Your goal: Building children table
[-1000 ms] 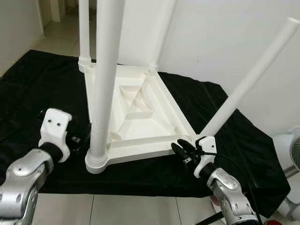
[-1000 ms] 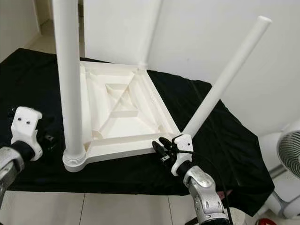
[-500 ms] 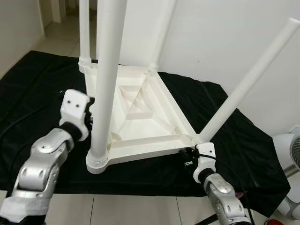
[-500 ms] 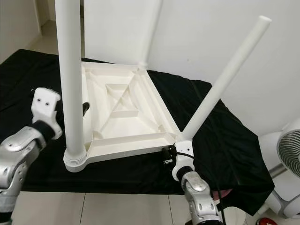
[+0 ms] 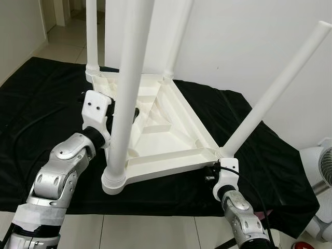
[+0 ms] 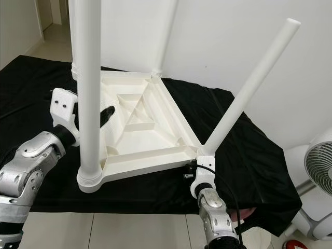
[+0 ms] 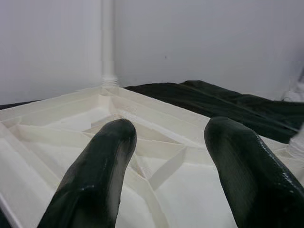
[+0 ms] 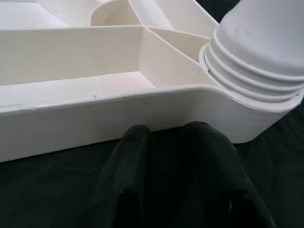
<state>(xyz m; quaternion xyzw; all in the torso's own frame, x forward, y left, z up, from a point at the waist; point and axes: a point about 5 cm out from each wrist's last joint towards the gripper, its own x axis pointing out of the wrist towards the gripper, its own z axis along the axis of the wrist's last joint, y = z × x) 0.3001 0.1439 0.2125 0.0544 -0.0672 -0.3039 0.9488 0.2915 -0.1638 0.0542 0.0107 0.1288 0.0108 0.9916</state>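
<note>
Upturned table (image 5: 166, 129), 4 legs attached.

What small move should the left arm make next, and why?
Probably turn the table by pushing its near-left leg to the right with the left end effector. Its fingers hang open above the ribbed underside of the upturned table, while the right end effector sits partly open at the near corner.

Black cloth (image 5: 46, 104) covers the worktable (image 5: 155, 231) — upturned table (image 5: 166, 140) apparently resting on it.

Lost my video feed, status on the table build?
Left gripper open over upturned tabletop. Right gripper partly open, low at near-right corner beside tilted leg. Nothing blocking.
</note>
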